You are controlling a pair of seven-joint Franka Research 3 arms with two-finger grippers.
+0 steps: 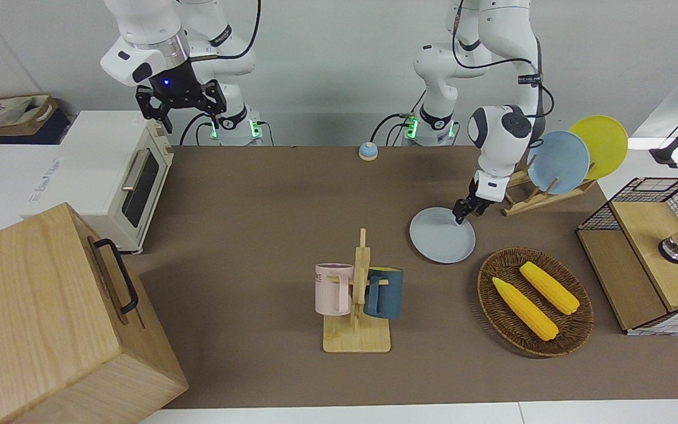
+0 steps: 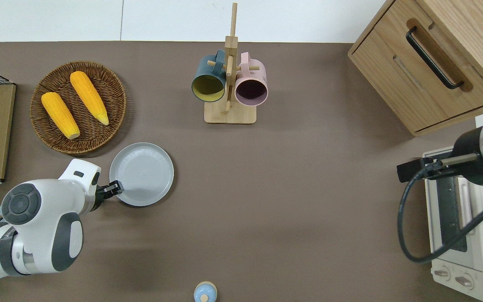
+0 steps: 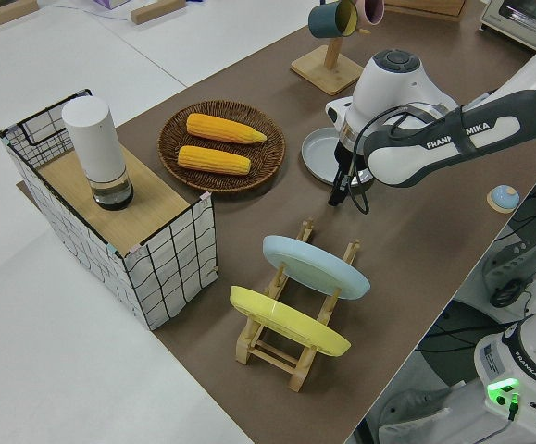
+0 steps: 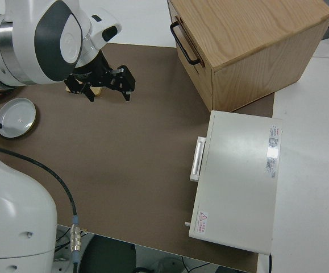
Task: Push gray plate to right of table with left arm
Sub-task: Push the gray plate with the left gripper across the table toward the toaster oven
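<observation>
The gray plate (image 1: 442, 235) lies flat on the brown table (image 1: 268, 206), between the mug rack and the basket; it also shows in the overhead view (image 2: 141, 174) and the left side view (image 3: 321, 153). My left gripper (image 2: 115, 187) is partly open, closing, and low at the table. Its tips touch the plate's rim on the edge nearer to the robots, toward the left arm's end, as the front view (image 1: 461, 215) and left side view (image 3: 336, 196) show. My right gripper (image 1: 181, 111) is open and empty, and its arm is parked.
A wicker basket (image 2: 117, 90) with two corn cobs lies just farther from the robots than the plate. A mug rack (image 2: 229, 84) stands mid-table. A dish rack (image 1: 542, 197) holds a sky-blue and a yellow plate. A toaster oven (image 1: 115, 176) and wooden cabinet (image 1: 50, 318) stand at the right arm's end.
</observation>
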